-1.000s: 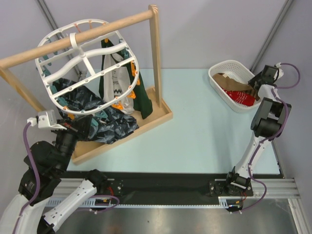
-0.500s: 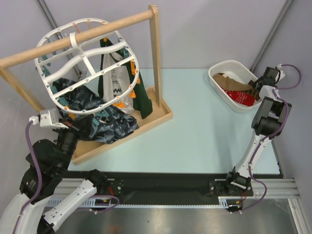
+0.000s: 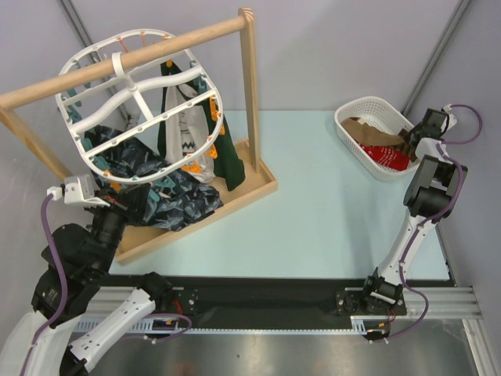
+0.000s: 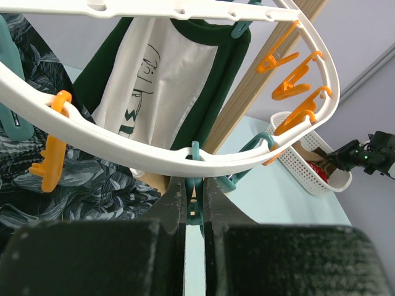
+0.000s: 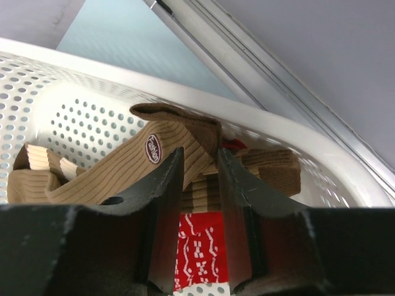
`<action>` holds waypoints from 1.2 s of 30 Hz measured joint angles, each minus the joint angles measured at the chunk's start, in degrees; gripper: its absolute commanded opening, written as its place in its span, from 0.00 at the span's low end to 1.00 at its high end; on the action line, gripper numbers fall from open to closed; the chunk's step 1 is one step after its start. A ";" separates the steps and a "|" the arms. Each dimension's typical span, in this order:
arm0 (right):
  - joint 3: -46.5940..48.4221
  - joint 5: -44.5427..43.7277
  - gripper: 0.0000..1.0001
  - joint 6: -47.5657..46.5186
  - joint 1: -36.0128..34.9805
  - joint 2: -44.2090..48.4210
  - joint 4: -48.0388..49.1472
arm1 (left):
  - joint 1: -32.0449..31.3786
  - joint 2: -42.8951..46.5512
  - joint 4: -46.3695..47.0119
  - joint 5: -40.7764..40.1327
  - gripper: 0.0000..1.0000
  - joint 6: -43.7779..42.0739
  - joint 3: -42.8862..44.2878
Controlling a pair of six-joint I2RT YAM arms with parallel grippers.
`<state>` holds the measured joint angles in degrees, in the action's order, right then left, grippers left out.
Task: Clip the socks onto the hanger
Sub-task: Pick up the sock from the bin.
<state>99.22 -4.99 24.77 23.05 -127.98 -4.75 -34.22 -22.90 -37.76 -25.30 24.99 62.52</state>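
Note:
The white oval hanger (image 3: 137, 90) hangs on the wooden pole, and its rim (image 4: 154, 157) crosses the left wrist view. My left gripper (image 3: 125, 196) reaches under its near rim. Its jaws (image 4: 194, 185) are shut on a teal clip (image 4: 195, 213) hanging from the rim. Orange clips (image 4: 290, 77) hang further along. My right gripper (image 3: 411, 141) is at the right rim of the white basket (image 3: 352, 113). Its jaws (image 5: 199, 154) are still part open at the cuff of a brown striped sock (image 5: 123, 166). A red sock with white specks (image 5: 200, 246) lies below.
A dark green and white shirt (image 3: 184, 133) and a dark patterned cloth (image 3: 164, 196) hang from the hanger. The wooden rack post (image 3: 250, 86) and its tray base (image 3: 258, 184) stand at the left. Light blue table (image 3: 313, 204) lies between rack and basket.
My right gripper has moved slightly down into the basket and is still moving. My left wrist has held still at the hanger's rim.

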 measured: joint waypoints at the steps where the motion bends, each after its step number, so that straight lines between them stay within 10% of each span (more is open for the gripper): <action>1: 0.00 0.00 0.34 0.00 0.02 -0.07 0.00 | 0.00 0.00 0.00 0.00 0.00 0.00 0.00; 13: 0.28 1.53 0.33 0.20 0.09 -3.72 1.53 | 0.00 -0.83 -0.04 0.04 0.00 0.44 0.00; 19: 0.28 3.89 0.01 -0.50 -0.02 -3.76 4.74 | 0.00 -1.16 -0.07 0.09 0.00 0.50 0.00; 25: -0.31 4.44 0.00 -2.62 -1.79 -2.12 5.55 | 0.00 -1.16 -0.09 0.11 0.00 0.55 0.00; 36: -8.48 2.62 0.00 -8.09 -24.48 35.98 -9.62 | 0.00 -1.25 -0.15 2.03 0.00 1.99 -0.09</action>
<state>90.74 -2.37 16.69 -1.43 -92.01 -14.37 -34.22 -24.14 -37.91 -23.27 26.98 62.43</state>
